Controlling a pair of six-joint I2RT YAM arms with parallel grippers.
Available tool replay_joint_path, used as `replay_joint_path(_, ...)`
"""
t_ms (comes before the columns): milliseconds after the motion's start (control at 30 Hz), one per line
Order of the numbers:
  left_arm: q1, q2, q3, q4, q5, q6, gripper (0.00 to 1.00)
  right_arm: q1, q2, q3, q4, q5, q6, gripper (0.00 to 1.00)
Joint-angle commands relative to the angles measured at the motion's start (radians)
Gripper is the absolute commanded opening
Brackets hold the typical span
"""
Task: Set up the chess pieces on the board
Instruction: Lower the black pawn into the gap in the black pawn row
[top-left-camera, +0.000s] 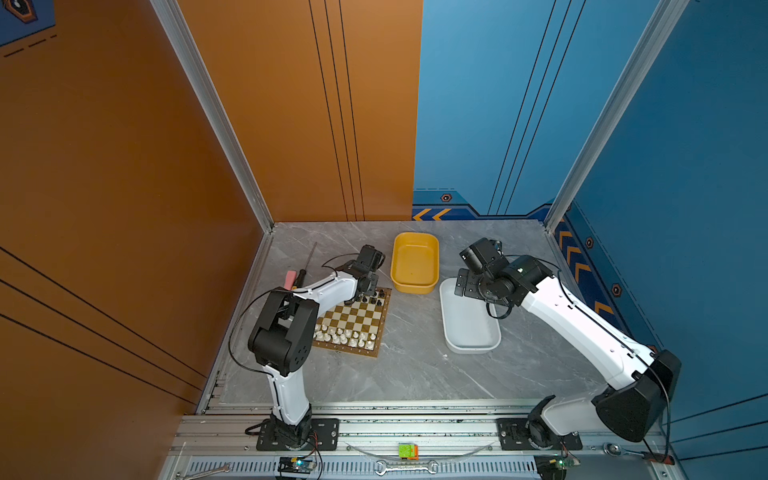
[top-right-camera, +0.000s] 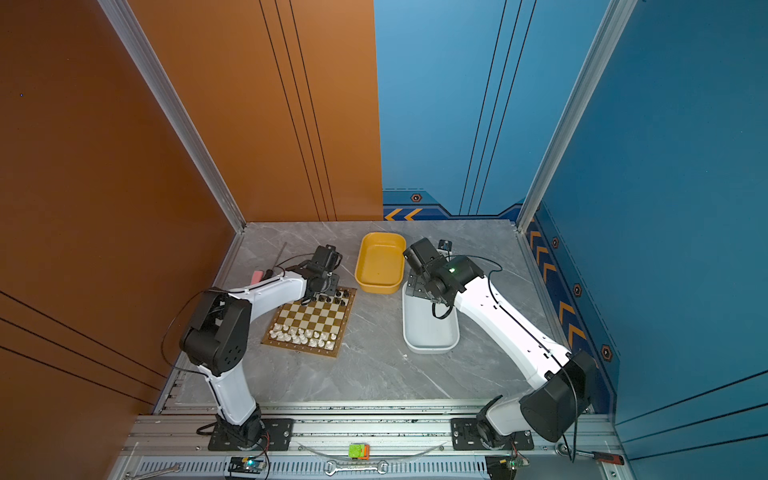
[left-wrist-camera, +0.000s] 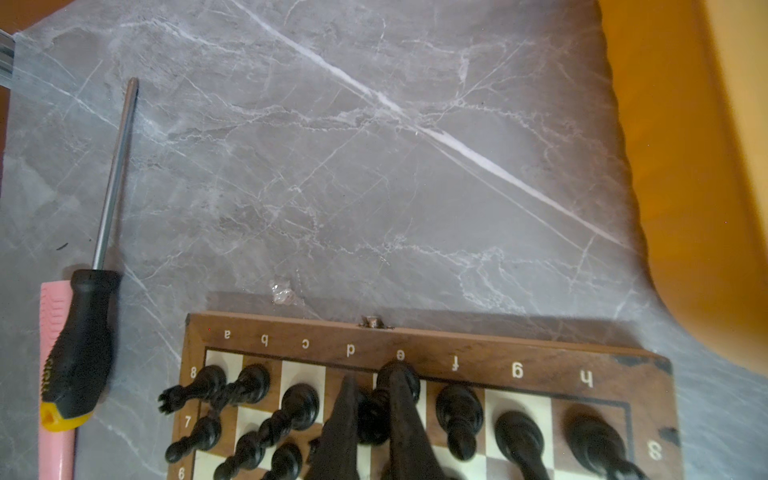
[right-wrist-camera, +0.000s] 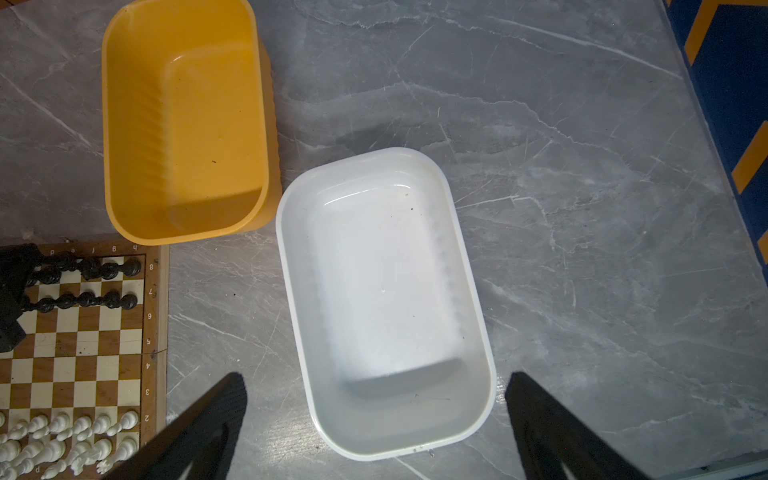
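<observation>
The board (top-left-camera: 353, 320) lies on the left half of the surface (top-left-camera: 415, 365). White pieces (top-left-camera: 345, 337) fill its two near rows and black pieces (top-left-camera: 372, 298) stand along the far rows. The left fingers (left-wrist-camera: 340, 432) are clenched on a black piece (left-wrist-camera: 374, 415) at the far row, near the e mark. The right fingers (right-wrist-camera: 208, 419) are spread wide above the white tub (right-wrist-camera: 297, 270), just beside the yellow tub (right-wrist-camera: 183, 124).

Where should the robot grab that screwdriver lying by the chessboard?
By the thick black handle, coming straight down from above with the jaws across its width. The screwdriver lies flat on the table, so its top is the open side, and the handle is far wider than the thin metal shaft.
</observation>
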Motion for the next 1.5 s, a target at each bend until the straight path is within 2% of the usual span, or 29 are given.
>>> replay_joint_path(0,-0.008,0.006,-0.014,-0.008,-0.018,-0.002,0.03,-0.004,-0.026,-0.003,-0.002,0.035,-0.004,1.0)
replay_joint_path(767,-0.026,0.006,-0.019,-0.057,-0.048,-0.021,0.06,-0.026,-0.04,-0.026,0.009,0.02,-0.023,1.0)
replay_joint_path(1233,-0.034,-0.002,-0.027,-0.057,-0.056,-0.025,0.26,-0.028,-0.066,-0.043,0.01,0.018,-0.023,1.0)
replay_joint_path(1467,-0.037,-0.011,-0.038,-0.059,-0.041,-0.032,0.28,-0.029,-0.07,-0.053,0.01,0.015,-0.022,1.0)
